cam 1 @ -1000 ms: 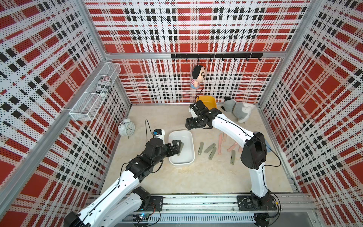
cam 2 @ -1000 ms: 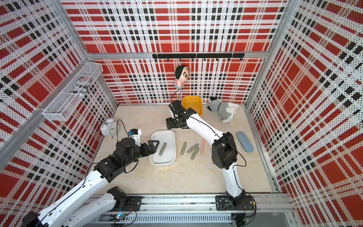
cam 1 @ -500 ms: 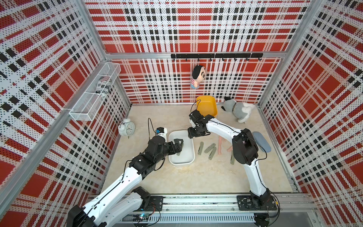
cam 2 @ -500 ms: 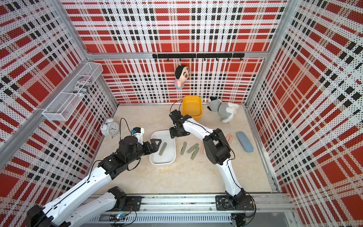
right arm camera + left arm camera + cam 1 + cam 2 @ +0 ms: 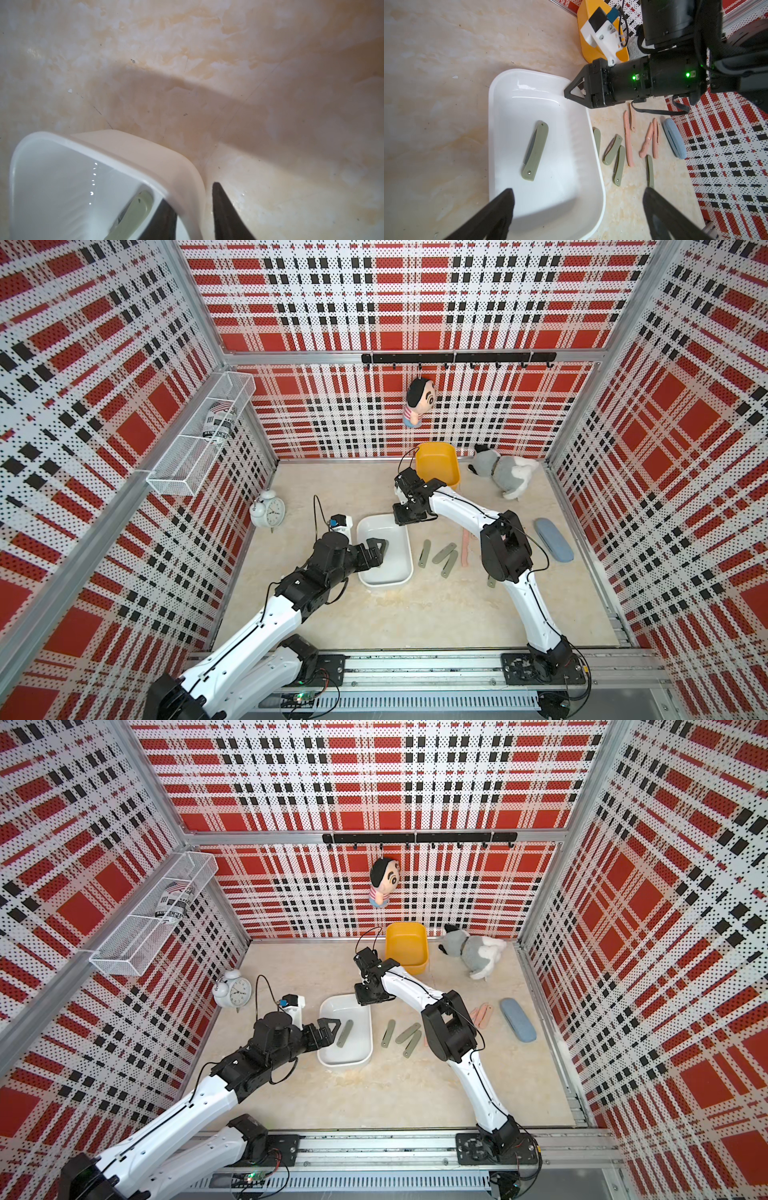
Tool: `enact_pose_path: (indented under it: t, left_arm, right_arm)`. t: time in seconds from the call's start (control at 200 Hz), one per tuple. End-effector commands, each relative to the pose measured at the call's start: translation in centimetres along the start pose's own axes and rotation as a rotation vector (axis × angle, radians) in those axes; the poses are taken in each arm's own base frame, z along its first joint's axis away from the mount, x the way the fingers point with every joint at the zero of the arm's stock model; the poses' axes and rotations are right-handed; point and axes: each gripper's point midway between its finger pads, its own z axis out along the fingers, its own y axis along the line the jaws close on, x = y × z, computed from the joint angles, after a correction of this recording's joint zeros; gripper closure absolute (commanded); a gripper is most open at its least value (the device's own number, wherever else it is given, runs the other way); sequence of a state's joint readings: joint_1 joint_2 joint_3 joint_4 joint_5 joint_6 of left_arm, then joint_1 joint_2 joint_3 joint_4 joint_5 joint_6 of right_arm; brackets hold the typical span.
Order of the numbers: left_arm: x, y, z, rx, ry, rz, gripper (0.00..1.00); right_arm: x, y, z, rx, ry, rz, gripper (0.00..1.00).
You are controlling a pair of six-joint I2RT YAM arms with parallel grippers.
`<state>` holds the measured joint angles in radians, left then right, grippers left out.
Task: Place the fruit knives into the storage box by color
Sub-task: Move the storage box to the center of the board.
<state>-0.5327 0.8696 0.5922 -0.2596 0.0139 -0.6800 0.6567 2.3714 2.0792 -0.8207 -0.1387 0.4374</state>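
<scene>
1. Movement: the right gripper (image 5: 189,195) has come down almost straight onto the far rim of the white box (image 5: 529,72), jaws narrowing astride it; pinch uncertain.
2. Left gripper (image 5: 578,192) hovers spread above; one green knife (image 5: 535,151) lies inside.
3. Likely steadying the box; other knives (image 5: 618,164) wait on the worktop (image 5: 436,83).

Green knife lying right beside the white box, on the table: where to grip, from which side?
Likely mid-length on the green knife, from straight above, closing across its narrow width. It lies flat, so only its long edges offer purchase; the white box wall runs close alongside, so open narrowly.
</scene>
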Motion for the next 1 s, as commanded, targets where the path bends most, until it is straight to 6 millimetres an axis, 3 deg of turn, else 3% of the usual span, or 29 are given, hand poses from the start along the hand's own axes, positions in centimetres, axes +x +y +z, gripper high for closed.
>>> enact_pose_path:
  t: [0.0,0.311,0.596,0.651,0.746,0.827,0.997]
  left_arm:
    - [-0.4,0.0,-0.2,0.019,-0.020,0.003,0.02]
    - [-0.4,0.7,-0.1,0.013,-0.016,-0.002,0.02]
    - [-0.8,0.7,-0.1,0.013,-0.022,-0.002,0.02]
    - [-0.9,0.6,-0.1,0.018,-0.024,-0.002,0.02]
    - [-1.5,0.1,-0.2,0.029,-0.033,0.001,0.02]
    - [-2.2,-0.5,-0.6,0.036,-0.044,0.011,0.02]
    - [-3.8,-2.0,-1.9,0.054,-0.057,0.042,0.01]
  right_arm:
    - [-0.4,-0.8,0.5,0.000,0.007,0.022,0.73]
    - [-2.5,-2.7,0.4,-0.002,-0.017,0.061,0.79]
    - [-4.2,-3.6,-0.1,-0.003,-0.042,0.068,0.76]
    - [-4.4,-3.5,-0.5,-0.004,-0.046,0.068,0.71]
    - [-4.6,-3.3,-1.9,0.001,-0.062,0.062,0.48]
    - [-5.1,-3.1,-3.8,0.006,-0.093,0.055,0.35]
    - [-5.9,-2.8,-8.6,0.025,-0.164,0.039,0.22]
